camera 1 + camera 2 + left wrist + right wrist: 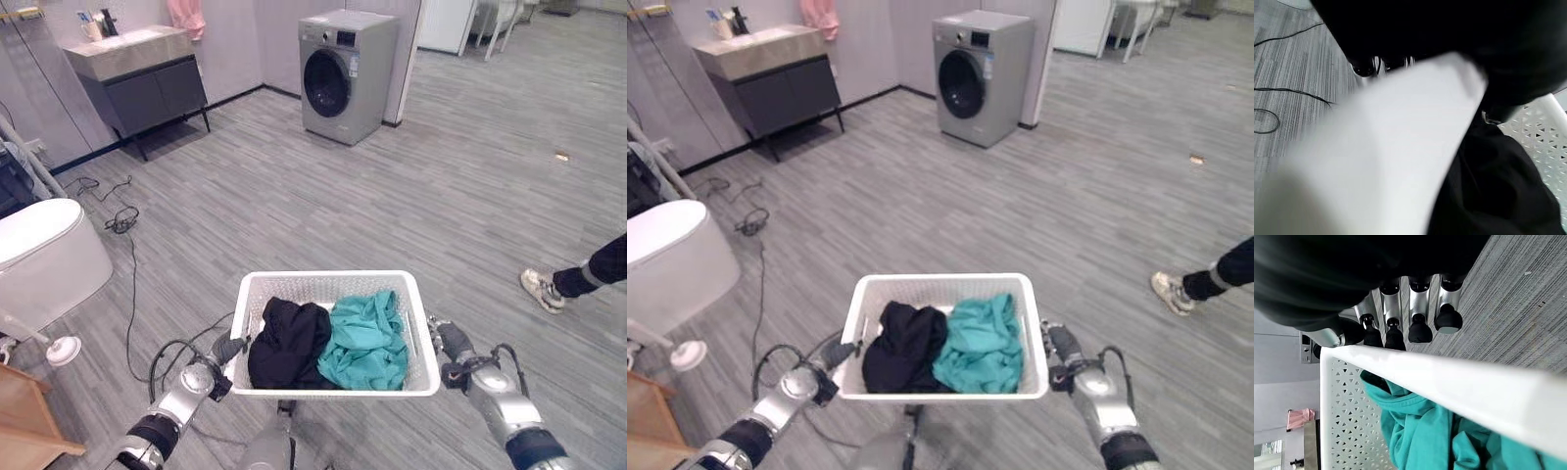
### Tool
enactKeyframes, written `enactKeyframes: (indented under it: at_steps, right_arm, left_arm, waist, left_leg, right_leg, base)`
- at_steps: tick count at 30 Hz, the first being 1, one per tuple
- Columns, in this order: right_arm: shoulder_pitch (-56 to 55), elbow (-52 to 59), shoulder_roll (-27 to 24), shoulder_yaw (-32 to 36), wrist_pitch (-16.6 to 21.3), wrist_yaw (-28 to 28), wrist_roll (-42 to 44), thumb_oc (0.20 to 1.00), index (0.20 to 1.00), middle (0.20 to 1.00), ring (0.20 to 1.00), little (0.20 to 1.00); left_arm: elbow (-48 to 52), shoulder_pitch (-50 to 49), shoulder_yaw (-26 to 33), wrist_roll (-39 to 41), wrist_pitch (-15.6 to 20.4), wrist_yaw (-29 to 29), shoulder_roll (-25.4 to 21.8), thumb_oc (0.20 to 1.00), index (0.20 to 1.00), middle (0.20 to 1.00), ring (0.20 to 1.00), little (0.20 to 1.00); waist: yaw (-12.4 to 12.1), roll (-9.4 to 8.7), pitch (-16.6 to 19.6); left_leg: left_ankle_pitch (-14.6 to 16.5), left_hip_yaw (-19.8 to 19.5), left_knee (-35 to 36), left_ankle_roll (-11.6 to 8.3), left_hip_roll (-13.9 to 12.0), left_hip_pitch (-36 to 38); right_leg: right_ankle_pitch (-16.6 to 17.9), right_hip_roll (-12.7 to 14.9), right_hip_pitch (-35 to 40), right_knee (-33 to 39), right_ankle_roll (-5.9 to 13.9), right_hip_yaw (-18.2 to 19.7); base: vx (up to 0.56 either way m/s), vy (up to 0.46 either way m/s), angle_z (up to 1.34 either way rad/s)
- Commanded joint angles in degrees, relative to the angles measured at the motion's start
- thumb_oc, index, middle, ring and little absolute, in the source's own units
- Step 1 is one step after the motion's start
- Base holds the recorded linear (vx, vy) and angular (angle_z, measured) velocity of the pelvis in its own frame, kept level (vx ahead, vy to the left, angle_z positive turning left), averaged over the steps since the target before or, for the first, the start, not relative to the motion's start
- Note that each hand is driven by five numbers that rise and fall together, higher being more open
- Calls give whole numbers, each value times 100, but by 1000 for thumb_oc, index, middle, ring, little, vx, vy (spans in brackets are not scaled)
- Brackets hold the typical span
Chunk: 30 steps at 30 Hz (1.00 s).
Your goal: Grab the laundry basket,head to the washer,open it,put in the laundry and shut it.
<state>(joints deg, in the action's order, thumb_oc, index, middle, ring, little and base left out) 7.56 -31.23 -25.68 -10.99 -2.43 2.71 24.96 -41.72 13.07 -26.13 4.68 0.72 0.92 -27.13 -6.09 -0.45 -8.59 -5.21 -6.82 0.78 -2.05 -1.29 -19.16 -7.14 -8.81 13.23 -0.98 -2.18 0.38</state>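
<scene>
The white perforated plastic laundry basket (336, 285), with a black garment (287, 341) and a teal garment (368, 340) inside, is carried above the grey wooden floor (411, 196) between both hands. The left robot hand (227, 350) is at its left rim, but I cannot tell its fingers; the right robot hand (1410, 320) is at the right rim with fingers curled beside it, and I cannot tell if they clasp it. The grey front-loading washing machine (346, 74) stands well apart, ahead by the wall.

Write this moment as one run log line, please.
phase: carrying | laundry basket: held by both sides, black and teal clothes inside | left robot hand, right robot hand: at rim | washer: ahead, door shut
</scene>
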Motion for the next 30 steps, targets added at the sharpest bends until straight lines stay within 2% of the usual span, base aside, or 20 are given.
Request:
enactKeyframes:
  at_steps: [1, 2, 4, 5, 6, 8, 9, 10, 11, 12, 14, 16, 18, 20, 24, 25, 27, 28, 29, 30]
  right_arm:
    - [91, 629, -110, 105, 454, 103, 71, 200, 200, 200, 200, 200]
    - [69, 624, -75, 112, 460, 133, 69, 200, 200, 200, 200, 200]
    - [22, 449, 86, 91, 456, 229, 9, 200, 200, 200, 200, 200]
    - [21, 447, 92, 89, 458, 229, 7, 200, 200, 200, 200, 200]
    - [0, 397, 145, 75, 459, 246, -10, 200, 200, 200, 200, 200]
    - [-21, 332, 192, 72, 441, 279, -59, 200, 200, 200, 200, 200]
    - [-17, 284, 246, 46, 431, 296, -101, 200, 200, 200, 200, 200]
    - [-18, 284, 247, 45, 432, 296, -102, 200, 200, 200, 200, 200]
    - [-30, 327, 276, 31, 419, 332, -68, 200, 200, 200, 200, 200]
    - [-36, 349, 245, 12, 423, 354, -60, 200, 200, 200, 200, 200]
    - [-75, 382, 227, 29, 419, 356, -58, 200, 200, 200, 200, 200]
    - [-133, 455, 173, 92, 456, 340, 48, 200, 200, 200, 200, 200]
    - [-163, 501, 124, 132, 483, 311, 114, 200, 200, 200, 200, 200]
    - [-174, 555, 151, 209, 511, 278, 175, 200, 200, 200, 200, 200]
    - [-272, 619, 201, 253, 610, 307, 231, 200, 200, 200, 200, 200]
    - [-370, 638, 170, 262, 638, 343, 225, 200, 200, 200, 200, 200]
    - [-398, 660, 146, 280, 619, 358, 238, 200, 200, 200, 200, 200]
    - [-440, 622, 87, 302, 657, 296, 281, 200, 200, 200, 200, 200]
    - [-442, 624, 86, 304, 656, 296, 281, 200, 200, 200, 200, 200]
    - [-476, 665, 69, 371, 687, 243, 439, 200, 200, 200, 200, 200]
  left_arm:
    - [652, 746, 8, 288, 637, 41, 67, 200, 200, 200, 200, 200]
    - [656, 702, 38, 290, 642, 39, 41, 200, 200, 200, 200, 200]
    - [681, 557, 36, 273, 667, -9, -22, 200, 200, 200, 200, 200]
    - [684, 552, 36, 273, 666, -9, -27, 200, 200, 200, 200, 200]
    - [687, 521, 26, 252, 665, -21, -52, 200, 200, 200, 200, 200]
    - [768, 408, 83, 239, 647, -20, -109, 200, 200, 200, 200, 200]
    - [833, 379, 123, 233, 625, -33, -193, 200, 200, 200, 200, 200]
    - [836, 377, 125, 233, 624, -33, -195, 200, 200, 200, 200, 200]
    - [899, 410, 129, 230, 585, -16, -258, 200, 200, 200, 200, 200]
    - [913, 393, 177, 262, 568, 11, -256, 200, 200, 200, 200, 200]
    - [935, 385, 188, 268, 571, -7, -254, 200, 200, 200, 200, 200]
    - [903, 377, 240, 250, 591, -5, -229, 200, 200, 200, 200, 200]
    - [866, 390, 304, 224, 606, 26, -169, 200, 200, 200, 200, 200]
    - [809, 456, 332, 111, 668, 74, -80, 200, 200, 200, 200, 200]
    - [699, 473, 304, -19, 702, 107, 20, 200, 200, 200, 200, 200]
    - [717, 419, 287, -32, 730, 73, 102, 200, 200, 200, 200, 200]
    - [729, 410, 281, -23, 734, 46, 119, 200, 200, 200, 200, 200]
    - [685, 449, 244, -26, 718, 47, 137, 200, 200, 200, 200, 200]
    - [686, 449, 243, -26, 716, 47, 138, 200, 200, 200, 200, 200]
    - [760, 504, 249, -4, 677, 61, 74, 200, 200, 200, 200, 200]
  waist:
    - [22, 51, 566]
    - [-43, 28, 651]
    - [-96, -143, 811]
    - [-103, -155, 818]
    - [-108, -210, 860]
    - [-74, -182, 874]
    - [-73, -65, 808]
    - [-75, -80, 794]
    - [10, 68, 677]
    - [143, 84, 618]
    - [234, 103, 586]
    - [474, 42, 533]
    - [624, 8, 515]
    - [755, -11, 439]
    - [849, -45, 550]
    - [903, -43, 675]
    - [916, -15, 703]
    - [950, 23, 781]
    - [959, 28, 786]
    - [924, -54, 728]
  left_leg:
    - [-530, 294, -436, -229, -398, 8]
    - [-546, 281, -596, -196, -349, 16]
    - [-292, 355, -942, -22, 18, 181]
    - [-283, 369, -949, -16, 24, 178]
    - [-163, 441, -972, 81, 115, 291]
    - [68, 502, -953, 275, 236, 587]
    - [271, 515, -920, 441, 288, 932]
    - [282, 523, -923, 443, 303, 947]
    - [345, 543, -873, 539, 221, 1331]
    - [402, 457, -774, 543, 274, 1627]
    - [464, 376, -723, 549, 289, 1781]
    - [790, 210, -532, 410, 319, 2305]
    - [1009, 28, -483, 323, 324, 2631]
    - [1197, -126, -449, 256, 289, 2938]
    - [1275, -234, -452, 138, 187, 3329]
    - [1112, -320, -762, 16, 33, 3444]
    - [1056, -329, -898, -24, -44, 3420]
    - [216, -355, -1774, -193, -244, 3144]
    - [232, -369, -1809, -196, -246, 3119]
    - [-445, -156, -3197, -165, -576, 2540]
  right_leg:
    - [-486, 1129, 245, -383, 596, 446]
    - [-450, 1217, 291, -512, 629, 535]
    - [478, 1522, 151, -1253, 903, 636]
    - [475, 1535, 146, -1255, 909, 646]
    - [946, 1601, 11, -1636, 972, 670]
    - [1664, 1705, -335, -2490, 1028, 717]
    - [1968, 1842, -777, -3183, 1006, 525]
    - [1944, 1858, -774, -3212, 1007, 531]
    - [1720, 1845, -1397, -3459, 904, 250]
    - [1235, 1646, -1665, -3347, 824, 110]
    - [1023, 1496, -1827, -3135, 845, 9]
    - [701, 1350, -2061, -1576, 914, -386]
    - [884, 1209, -2294, -544, 997, -246]
    - [1299, 1201, -2648, 143, 1203, -25]
    - [1513, 1216, -2591, 400, 1226, -78]
    - [1678, 1140, -2517, 101, 1070, -73]
    - [1632, 1082, -2447, 52, 1031, -103]
    - [1499, 887, -2185, -48, 837, -38]
    - [1498, 886, -2192, -51, 835, -50]
    - [1330, 818, -1834, -43, 600, -125]
  base:
    - [611, 269, -41]
    - [732, 338, -44]
    - [609, 295, -40]
    - [318, 160, -33]
    - [307, 168, -32]
    - [499, 291, -18]
    - [411, 248, -2]
    - [498, 294, -2]
    - [415, 160, 4]
    - [536, 181, 8]
    - [377, 16, 21]
    - [562, -104, 49]
    - [522, -142, 55]
    - [479, -140, 55]
    - [446, -193, 43]
    - [470, -231, 61]
    - [441, -245, 44]
    - [292, -194, 16]
    - [545, -415, 13]
    - [482, -463, 7]
